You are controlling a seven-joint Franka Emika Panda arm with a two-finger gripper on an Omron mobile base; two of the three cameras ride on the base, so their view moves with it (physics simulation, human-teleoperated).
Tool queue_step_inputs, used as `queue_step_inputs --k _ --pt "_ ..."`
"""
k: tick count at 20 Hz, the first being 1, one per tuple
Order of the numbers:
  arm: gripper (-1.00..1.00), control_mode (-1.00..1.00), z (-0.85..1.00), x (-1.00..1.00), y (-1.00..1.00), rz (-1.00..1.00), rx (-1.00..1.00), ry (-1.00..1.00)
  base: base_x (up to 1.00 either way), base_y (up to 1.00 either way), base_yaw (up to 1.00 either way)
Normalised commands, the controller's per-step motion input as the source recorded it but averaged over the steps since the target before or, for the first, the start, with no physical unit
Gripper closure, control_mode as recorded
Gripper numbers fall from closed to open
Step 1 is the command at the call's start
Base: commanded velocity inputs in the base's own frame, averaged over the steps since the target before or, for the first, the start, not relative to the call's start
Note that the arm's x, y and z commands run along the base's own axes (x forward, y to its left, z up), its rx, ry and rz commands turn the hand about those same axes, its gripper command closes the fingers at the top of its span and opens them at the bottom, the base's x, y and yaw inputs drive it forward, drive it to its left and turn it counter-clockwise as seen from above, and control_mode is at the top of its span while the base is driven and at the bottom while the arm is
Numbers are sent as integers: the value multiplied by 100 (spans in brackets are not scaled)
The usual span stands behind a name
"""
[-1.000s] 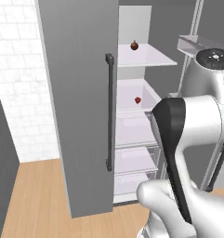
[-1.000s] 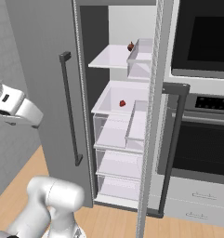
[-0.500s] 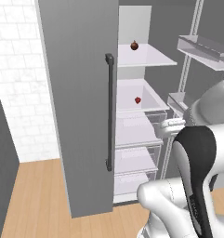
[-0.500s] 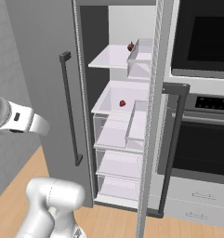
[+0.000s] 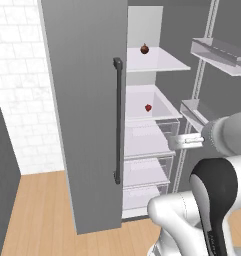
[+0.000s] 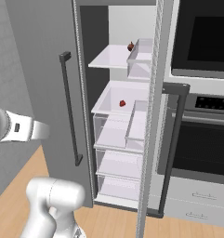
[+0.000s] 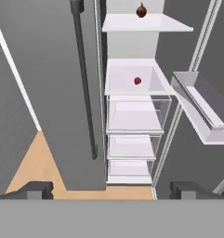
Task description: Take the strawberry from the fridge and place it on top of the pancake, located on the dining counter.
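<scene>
The fridge [image 5: 87, 100] stands with its right door swung open, white shelves showing inside. The strawberry [image 5: 148, 107] [image 6: 122, 103] [image 7: 137, 81], tiny and bright red, lies alone on the middle shelf above the clear drawers. In the hand view my gripper [image 7: 114, 190] is open, its dark fingertips [image 7: 36, 189] far apart with nothing between them. It hangs well in front of the opening and above the berry's shelf. My white hand [image 5: 184, 141] points toward the shelves from the right. The pancake and the dining counter are out of view.
A darker maroon fruit [image 5: 145, 49] [image 7: 141, 10] sits on the top shelf. The shut left door carries a long dark handle [image 5: 118, 120]. The open right door holds shelf bins [image 7: 201, 111]. A black built-in oven [image 6: 201, 37] stands to the right. Wooden floor [image 5: 37, 210] lies below.
My arm has swung down from high at the right, bringing the hand to mid-fridge height facing the shelves. The strawberry and doors have not moved.
</scene>
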Motion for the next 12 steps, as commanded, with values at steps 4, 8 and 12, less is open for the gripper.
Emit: queue_step_inputs --k 4,8,12 --pt "-100 100 0 0 0 0 0 0 63 -1 0" --pt "-100 100 0 0 0 0 0 0 96 -10 0" --pt "-100 100 0 0 0 0 0 0 88 -19 0"
